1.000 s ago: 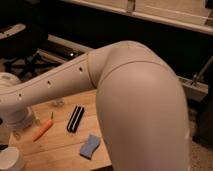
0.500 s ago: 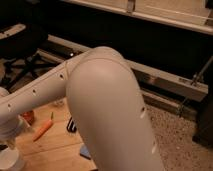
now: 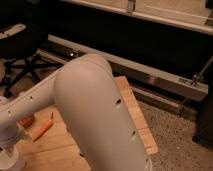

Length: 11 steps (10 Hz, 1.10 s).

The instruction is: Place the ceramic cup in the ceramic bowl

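At the bottom left corner, only a sliver of the cup [image 3: 10, 161]: plain white, rounded and glossy, cut off by the edge and sitting right under the end of the arm, over the near left part of the counter [image 3: 131, 112]. Cannot tell whether touching the wood or lifted off it. Directly above, the gripper [image 3: 11, 144], low at the left edge and pointing down toward the cup; open or closed around it, cannot tell, lost as it is against the same pale colour. Across the middle, the arm [image 3: 95, 105]: a big pale rounded elbow close to the camera, dotted with a row of small dark holes down its right side and blocking most of the counter. From that elbow, a slimmer link with more holes, slanting down and left to a stack of wrist joints at the left edge. Just below that link, a small red-orange patch [image 3: 26, 120] poking out, too hidden to name. Beside it on the right, a thin orange stick-like thing [image 3: 43, 129] lying tilted on the pale wooden planks. Beyond the counter at upper left, a black office chair [image 3: 22, 47] with a star base. Behind, a long metal rail [image 3: 150, 75] running down to the right. To the right of the counter, speckled floor [image 3: 175, 135].
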Motion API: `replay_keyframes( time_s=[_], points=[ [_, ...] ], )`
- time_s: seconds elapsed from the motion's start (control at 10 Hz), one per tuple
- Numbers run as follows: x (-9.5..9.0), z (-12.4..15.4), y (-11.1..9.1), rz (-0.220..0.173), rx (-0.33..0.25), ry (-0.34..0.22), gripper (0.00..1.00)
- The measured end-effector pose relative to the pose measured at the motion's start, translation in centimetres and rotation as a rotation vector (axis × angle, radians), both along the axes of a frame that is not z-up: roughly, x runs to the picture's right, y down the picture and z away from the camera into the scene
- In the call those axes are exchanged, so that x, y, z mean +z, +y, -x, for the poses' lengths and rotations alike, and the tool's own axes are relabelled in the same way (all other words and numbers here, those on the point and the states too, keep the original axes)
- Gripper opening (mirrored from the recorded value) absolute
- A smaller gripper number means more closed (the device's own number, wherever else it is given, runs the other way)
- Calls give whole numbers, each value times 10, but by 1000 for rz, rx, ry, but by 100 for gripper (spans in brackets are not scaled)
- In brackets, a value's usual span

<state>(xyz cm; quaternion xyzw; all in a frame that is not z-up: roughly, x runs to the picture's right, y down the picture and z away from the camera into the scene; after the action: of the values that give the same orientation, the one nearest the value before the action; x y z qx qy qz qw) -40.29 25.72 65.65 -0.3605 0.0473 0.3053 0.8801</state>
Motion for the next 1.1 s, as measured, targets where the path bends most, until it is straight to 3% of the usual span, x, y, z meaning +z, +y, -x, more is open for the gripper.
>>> replay_keyframes(
  time_s=[0.2, 0.3, 0.6, 0.7, 0.8, 1.1],
  points=[
    [10, 10, 16, 19, -25, -11, 64],
    [15, 15, 23, 25, -41, -13, 58],
    [23, 24, 19, 23, -52, 8, 29],
    [16, 26, 2, 7, -33, 25, 19],
    [-2, 26, -29, -22, 4, 48, 7],
    [-30, 19, -98, -96, 97, 101, 0]
  ],
)
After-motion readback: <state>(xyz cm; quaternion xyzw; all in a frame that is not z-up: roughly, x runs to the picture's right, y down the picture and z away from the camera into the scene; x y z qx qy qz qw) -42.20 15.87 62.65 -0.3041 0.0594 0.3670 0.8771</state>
